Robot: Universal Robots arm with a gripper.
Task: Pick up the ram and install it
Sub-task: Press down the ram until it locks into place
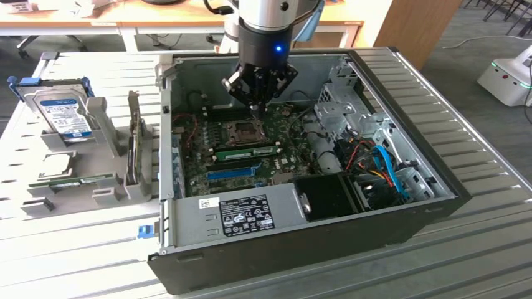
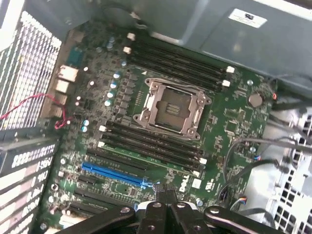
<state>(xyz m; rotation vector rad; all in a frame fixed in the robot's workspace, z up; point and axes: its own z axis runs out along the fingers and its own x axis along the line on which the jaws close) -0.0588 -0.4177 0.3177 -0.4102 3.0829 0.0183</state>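
The open computer case [image 1: 332, 187] sat on the slatted surface [image 1: 465, 261], its motherboard [image 1: 249, 156] exposed. The end effector [image 1: 256, 107] hung above the board near the processor socket [image 1: 247, 131], clenched with nothing between its fingers. The ram [image 1: 247, 150], a green stick, lay seated in a slot at about six o'clock from the end effector in the exterior view, its long axis running nine to three.

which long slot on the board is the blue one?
The expansion slot on the far side of one memory bank from the CPU socket. It alone is blue; the memory slots and other expansion slots are black.
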